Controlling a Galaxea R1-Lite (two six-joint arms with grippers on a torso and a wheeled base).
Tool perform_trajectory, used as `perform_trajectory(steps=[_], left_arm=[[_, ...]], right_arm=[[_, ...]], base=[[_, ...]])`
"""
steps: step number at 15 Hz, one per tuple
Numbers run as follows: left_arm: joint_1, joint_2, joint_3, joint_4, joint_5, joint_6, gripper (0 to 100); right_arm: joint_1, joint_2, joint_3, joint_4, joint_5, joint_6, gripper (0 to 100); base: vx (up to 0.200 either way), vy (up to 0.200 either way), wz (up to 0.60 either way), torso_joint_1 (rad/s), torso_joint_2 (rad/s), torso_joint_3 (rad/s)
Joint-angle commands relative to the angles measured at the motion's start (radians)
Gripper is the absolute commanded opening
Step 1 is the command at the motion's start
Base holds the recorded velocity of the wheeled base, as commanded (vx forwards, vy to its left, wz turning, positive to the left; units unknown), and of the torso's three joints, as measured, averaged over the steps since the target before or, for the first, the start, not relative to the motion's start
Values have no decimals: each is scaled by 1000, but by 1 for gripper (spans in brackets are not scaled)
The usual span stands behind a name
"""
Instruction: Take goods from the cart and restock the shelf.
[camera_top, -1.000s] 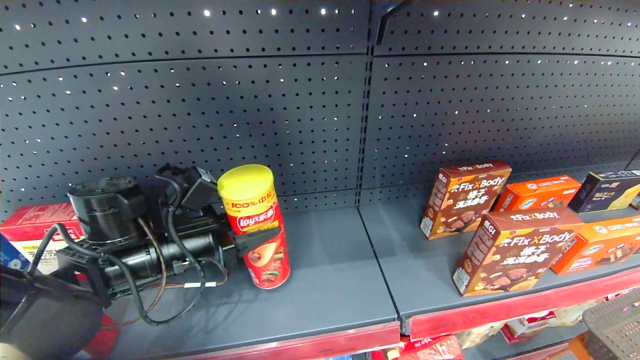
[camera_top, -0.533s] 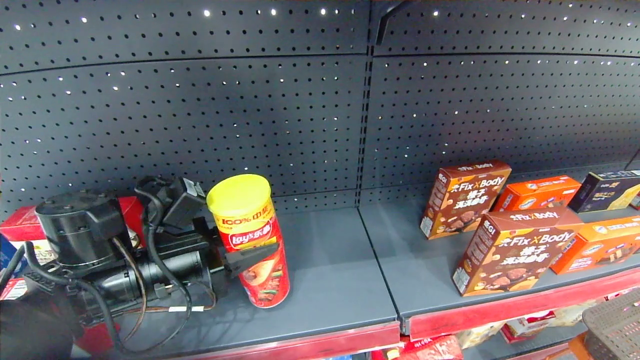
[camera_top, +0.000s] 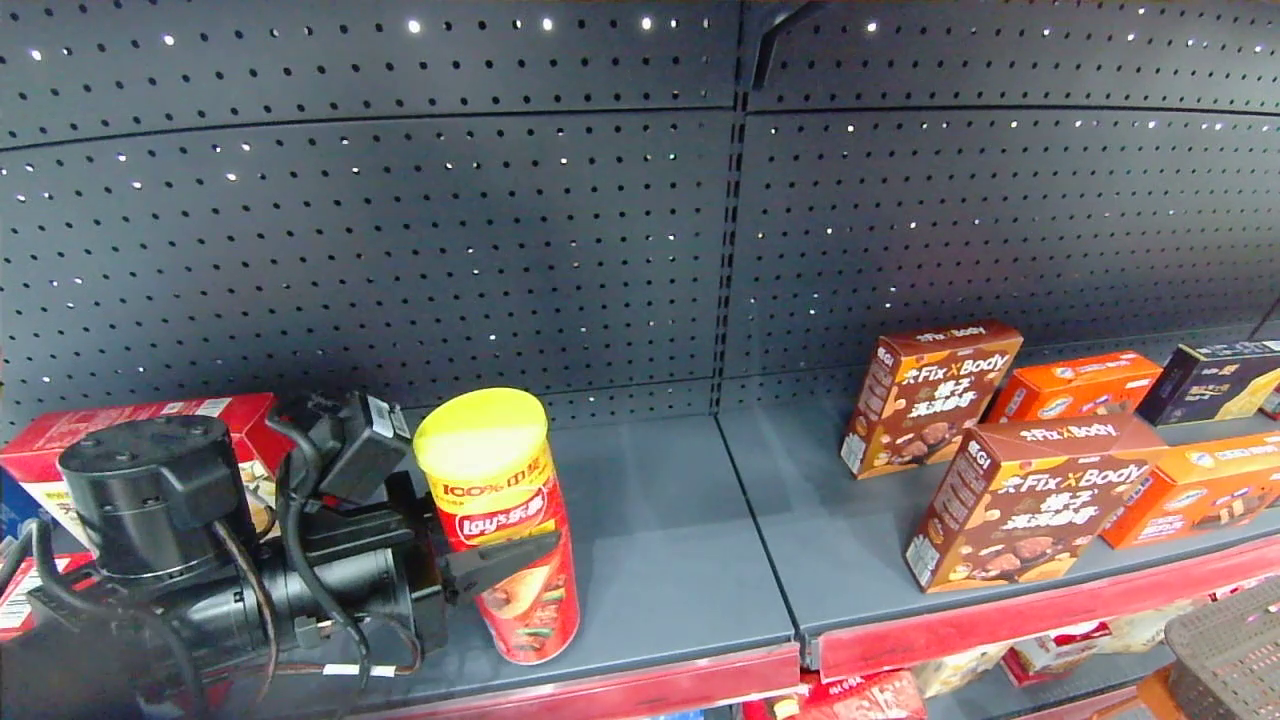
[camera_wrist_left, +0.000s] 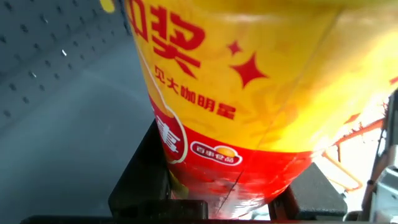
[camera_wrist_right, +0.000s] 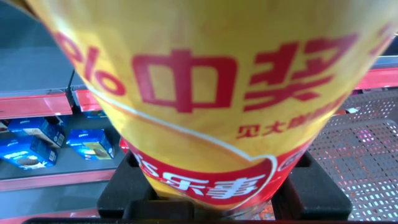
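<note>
Now left hand (camera_top: 497, 562) holds can (camera_top: 490, 470) nearer shelf (camera_top: 680, 560) front.

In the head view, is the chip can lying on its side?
No, the chip can stands upright, with the left hand clamped around its middle.

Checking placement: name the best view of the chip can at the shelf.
Head view: whole chip can, lid to base, in left gripper. Left wrist: its label close up. Right wrist: a similar can.
</note>
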Motion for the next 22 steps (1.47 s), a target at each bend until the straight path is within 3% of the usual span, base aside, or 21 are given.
perform_trajectory(steps=[1, 4, 9, 22], left_arm=[[-1, 0, 13, -1, -1, 2, 0], [-1, 23, 4, -4, -1, 2, 0], [-7, 109, -1, -93, -1, -6, 0], [-7, 157, 1, -110, -1, 2, 0]], right_arm=[[0, 2, 0, 0, 0, 0, 0], [0, 1, 2, 0, 0, 0, 0], [0, 2, 2, 0, 0, 0, 0], [2, 6, 2, 0, 0, 0, 0]], base=[[0, 0, 0, 0, 0, 0], [0, 0, 0, 0, 0, 0], [0, 0, 0, 0, 0, 0], [0, 0, 0, 0, 0, 0]])
